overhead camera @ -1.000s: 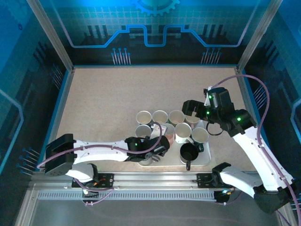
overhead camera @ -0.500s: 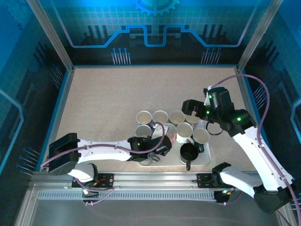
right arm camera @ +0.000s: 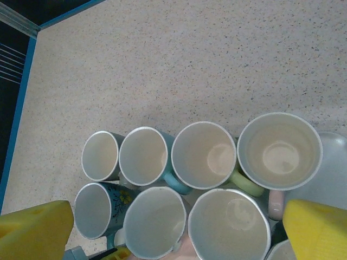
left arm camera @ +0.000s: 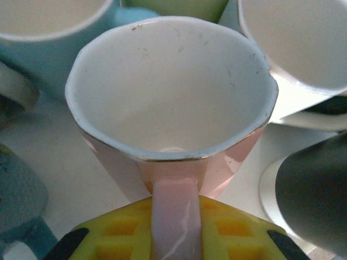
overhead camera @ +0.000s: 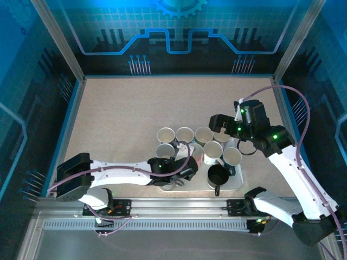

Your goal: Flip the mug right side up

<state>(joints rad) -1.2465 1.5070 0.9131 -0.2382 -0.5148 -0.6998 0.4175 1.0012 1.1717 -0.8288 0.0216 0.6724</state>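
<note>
Left gripper (left arm camera: pixel 173 238) pinched tight on the handle of the pale pink faceted ceramic mug (left arm camera: pixel 171 86). I see that mug mouth-up, near the middle of the white tray (overhead camera: pixel 238 181). It's boxed in: light blue mug (left arm camera: pixel 49 49) just left, white mug (left arm camera: pixel 303 49) just right, black mug (left arm camera: pixel 314 200) near right. Right gripper (overhead camera: pixel 218 124) spread wide, holding nothing, above the back row. Speckled beige tabletop (overhead camera: pixel 135 108) open behind and left

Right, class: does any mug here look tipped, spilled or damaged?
Nothing stands out. The mugs on the tray stand mouth-up, nothing spilled; the pink mug is held by its handle in the left gripper.
</note>
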